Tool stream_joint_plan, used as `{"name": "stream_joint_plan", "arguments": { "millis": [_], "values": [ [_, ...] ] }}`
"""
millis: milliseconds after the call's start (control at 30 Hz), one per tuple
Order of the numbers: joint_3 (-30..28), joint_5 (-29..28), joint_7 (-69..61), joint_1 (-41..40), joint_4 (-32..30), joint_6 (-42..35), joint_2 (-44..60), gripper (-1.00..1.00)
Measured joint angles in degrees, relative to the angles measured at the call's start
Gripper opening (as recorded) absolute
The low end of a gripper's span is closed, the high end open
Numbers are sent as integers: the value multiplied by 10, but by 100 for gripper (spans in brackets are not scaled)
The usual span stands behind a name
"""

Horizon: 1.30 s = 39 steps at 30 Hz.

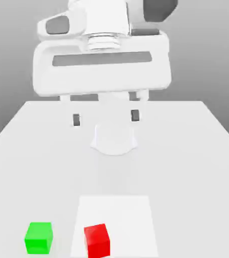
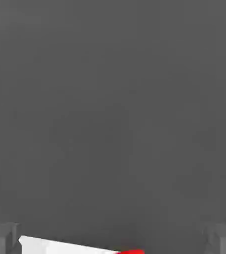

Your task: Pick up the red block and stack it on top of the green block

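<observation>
My gripper [image 1: 106, 117] was above the table [image 1: 186, 176], fingers wide apart. The red block [image 1: 97, 242] seemed to lie on the white patch [image 1: 131, 216]; the green block [image 1: 39, 238] lay near.

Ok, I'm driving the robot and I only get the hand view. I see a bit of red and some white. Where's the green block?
Observer: In the exterior view, the green block sits to that view's left of the red block, with a gap between them.

Operator: Is green on the white part too?

Observer: No, green is on the grey table, just off the white square. Red is on the square.

Operator: Is anything on top of green?

Observer: Nope, its top is bare, so it looks ready for red to be stacked there.
</observation>
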Motion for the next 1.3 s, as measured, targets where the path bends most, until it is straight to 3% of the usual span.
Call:
{"name": "stream_joint_plan", "arguments": {
  "millis": [467,500,733,900,1067,1200,1233,1300],
  "values": [
    [7,9,-86,-21,-24,142,286,0],
    [13,15,-91,-25,-21,159,307,-100],
    [15,15,-91,-27,-20,162,311,-100],
    [-6,-12,-67,-18,-33,89,225,-100],
    [-83,-6,7,-74,-19,34,185,-100],
    [-77,36,-8,-99,-13,83,245,-100],
    [-69,47,-15,-105,-11,100,263,100],
    [-69,47,-15,-105,-11,100,263,100]
  ]
}}
